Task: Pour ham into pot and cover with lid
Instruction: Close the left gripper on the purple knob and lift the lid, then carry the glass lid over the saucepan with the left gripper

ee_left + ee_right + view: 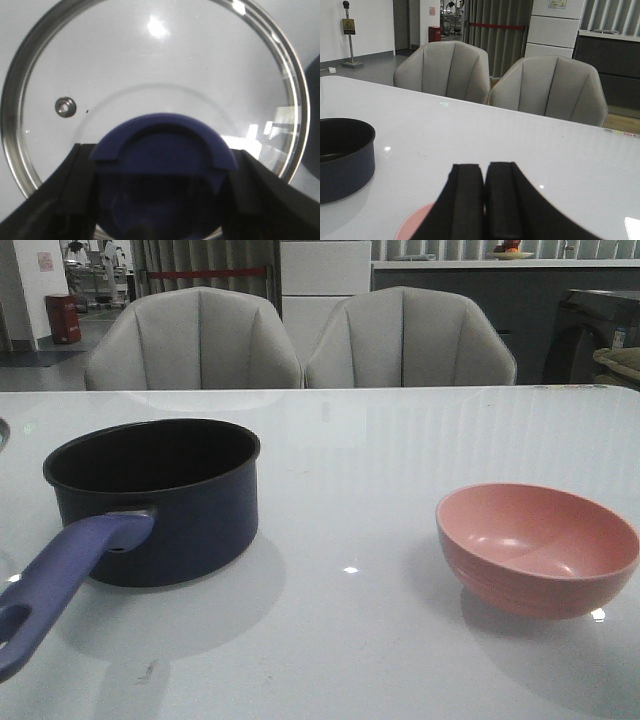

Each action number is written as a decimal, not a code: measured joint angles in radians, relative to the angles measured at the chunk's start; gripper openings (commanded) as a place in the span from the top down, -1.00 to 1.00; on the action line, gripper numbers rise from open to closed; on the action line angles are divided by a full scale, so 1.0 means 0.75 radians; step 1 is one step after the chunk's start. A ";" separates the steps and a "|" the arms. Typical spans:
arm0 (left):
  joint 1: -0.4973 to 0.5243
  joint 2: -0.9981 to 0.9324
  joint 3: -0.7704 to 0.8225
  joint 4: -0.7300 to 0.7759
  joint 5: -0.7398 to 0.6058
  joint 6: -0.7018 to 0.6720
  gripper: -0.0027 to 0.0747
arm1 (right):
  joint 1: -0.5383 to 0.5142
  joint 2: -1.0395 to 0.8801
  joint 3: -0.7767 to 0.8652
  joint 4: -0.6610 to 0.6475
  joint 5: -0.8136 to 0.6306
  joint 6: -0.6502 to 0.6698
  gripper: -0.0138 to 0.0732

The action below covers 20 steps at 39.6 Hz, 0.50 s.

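While my left gripper (162, 200) straddles the lid's (150, 70) knob, grip uncertain, my right gripper (484, 200) sits clenched empty; the pot (160, 505) stands uncovered.

- Left gripper (162, 200): fingers (60, 200) spread wide, one on either side of the lid's knob (contact unclear).
- Right gripper (484, 200): fingers pressed together, holding nothing.

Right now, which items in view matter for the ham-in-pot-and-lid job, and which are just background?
Job items:
pot, uncovered
lid, lying flat, left gripper around its knob
pink bowl, looks empty; no ham visible
right gripper, shut, on the near side of the bowl

Background:
two grey chairs
white table
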<state>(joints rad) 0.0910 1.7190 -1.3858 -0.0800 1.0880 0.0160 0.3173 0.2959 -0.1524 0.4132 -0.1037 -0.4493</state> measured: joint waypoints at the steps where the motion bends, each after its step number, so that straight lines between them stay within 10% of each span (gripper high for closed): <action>1: -0.013 0.000 -0.017 0.001 0.006 0.000 0.63 | 0.000 0.000 0.000 0.000 0.000 0.000 0.33; 20: -0.329 0.006 -0.214 -0.020 0.114 0.000 0.63 | 0.000 0.000 0.000 0.000 0.000 0.000 0.33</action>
<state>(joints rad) -0.1555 1.7237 -1.5461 -0.0952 1.1736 0.0160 0.3173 0.2959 -0.1524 0.4132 -0.1037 -0.4493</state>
